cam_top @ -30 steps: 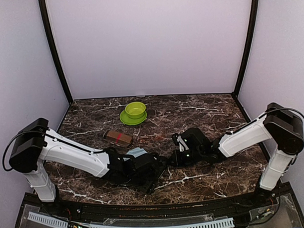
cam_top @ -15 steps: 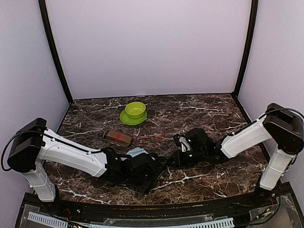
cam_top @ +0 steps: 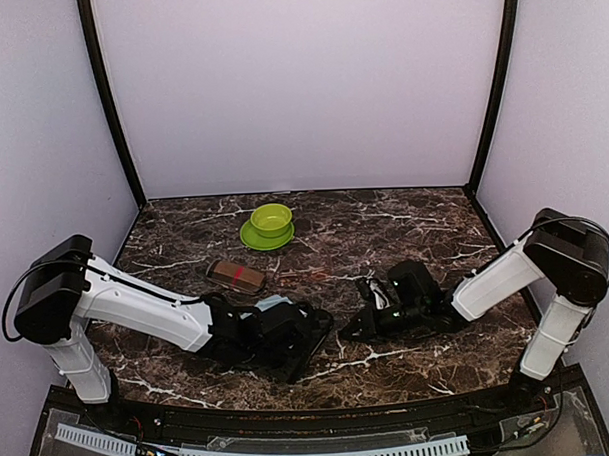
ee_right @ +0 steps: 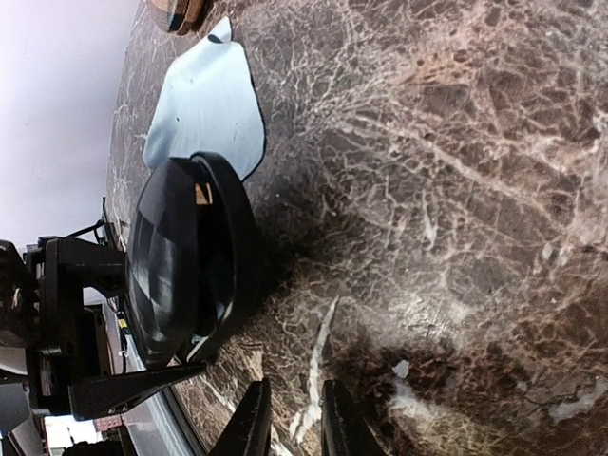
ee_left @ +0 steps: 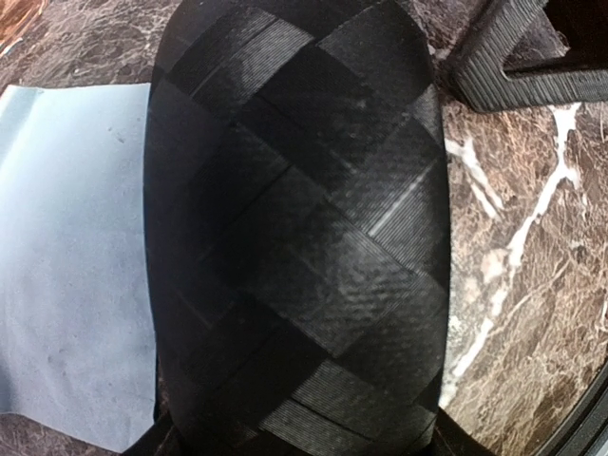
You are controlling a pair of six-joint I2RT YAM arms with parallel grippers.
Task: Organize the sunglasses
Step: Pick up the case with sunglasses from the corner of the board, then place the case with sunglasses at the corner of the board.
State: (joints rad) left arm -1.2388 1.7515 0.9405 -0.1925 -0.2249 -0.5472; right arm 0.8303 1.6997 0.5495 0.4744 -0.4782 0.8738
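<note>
Behind the black case (ee_left: 304,237), reddish sunglasses (cam_top: 306,276), thin, faint.

Your table (cam_top: 404,219) is dark brown marble, veined in white. At the upper centre of the top view, the bowl (cam_top: 271,219) is lime green and the plate (cam_top: 253,238) under it matches. Left of centre, the small case (cam_top: 236,276) is brown with a red stripe. Filling the left wrist view, the black case (ee_left: 294,228) shows a woven chequer of ribbed squares; the cloth (ee_left: 76,266) at its left is pale blue. Your right gripper (ee_right: 296,391) is black. The walls (cam_top: 300,88) are pale lilac.
</note>
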